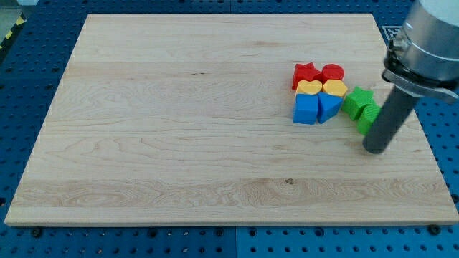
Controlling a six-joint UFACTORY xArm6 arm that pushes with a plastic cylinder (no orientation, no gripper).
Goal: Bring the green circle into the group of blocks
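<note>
The tip (pixel 374 149) touches the green circle (pixel 368 119) at right; it has no jaws (only a rod), and the circle is already against the green star in the group, so it should leave it there and draw away.

a: any text, labels or numbers to read?
b: none legible. only a black-and-white patterned marker (pixel 391 32) at the upper right of the frame, beside the wooden board (pixel 179 115), partly hidden and unreadable.
a: anything printed on the blocks?
b: nothing. plain coloured faces, no letters or digits. yellow-black stripes (pixel 11 32) at upper left, no wording.
</note>
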